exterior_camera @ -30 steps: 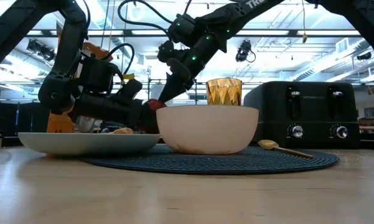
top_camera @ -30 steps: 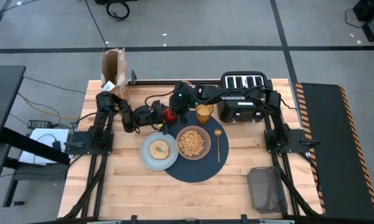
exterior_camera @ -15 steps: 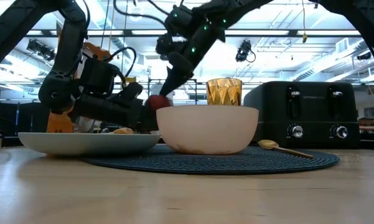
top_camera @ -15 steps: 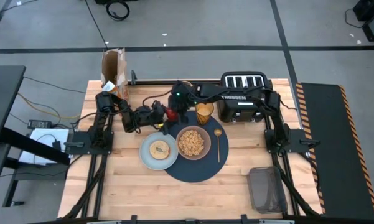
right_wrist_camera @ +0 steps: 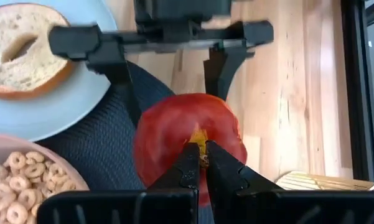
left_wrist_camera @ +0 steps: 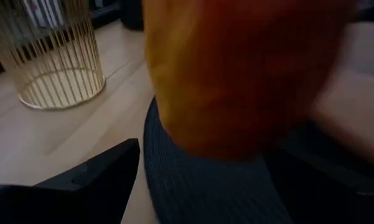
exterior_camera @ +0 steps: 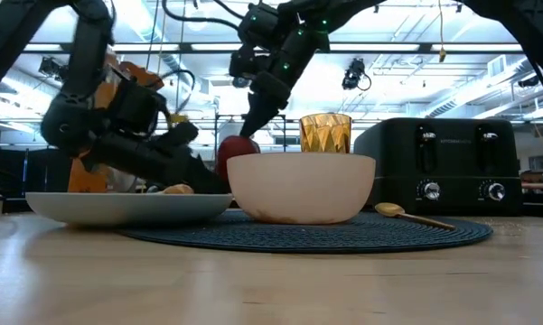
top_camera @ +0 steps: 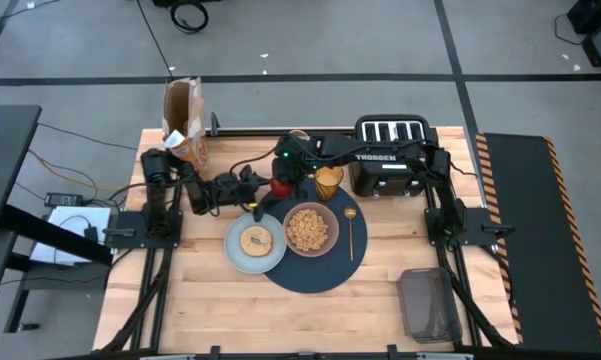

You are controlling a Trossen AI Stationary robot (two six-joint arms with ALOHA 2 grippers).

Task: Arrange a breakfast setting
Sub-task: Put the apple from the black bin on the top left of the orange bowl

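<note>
Wooden worktop (top_camera: 380,290) is nearly set: right pincer (right_wrist_camera: 201,158) pinches the apple (right_wrist_camera: 187,140) stem over the placemat (top_camera: 320,270); left pincer (top_camera: 252,199) gapes beside it.

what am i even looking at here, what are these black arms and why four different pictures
These are two robot arms at a wooden table, each ending in a two-finger gripper. They are laying out breakfast.

One picture looks straight down from above, one looks level across the tabletop, and the other two come from small cameras on each arm's wrist.

On the table lies a round navy placemat with a bowl of cereal, a gold spoon and an amber tumbler. A plate with a bagel sits on the mat's left edge. A black toaster and an orange cereal box stand at the back.

The right gripper is shut on the stem of a red apple, by the mat's far edge. The left gripper is open, one finger on either side of the apple.
</note>
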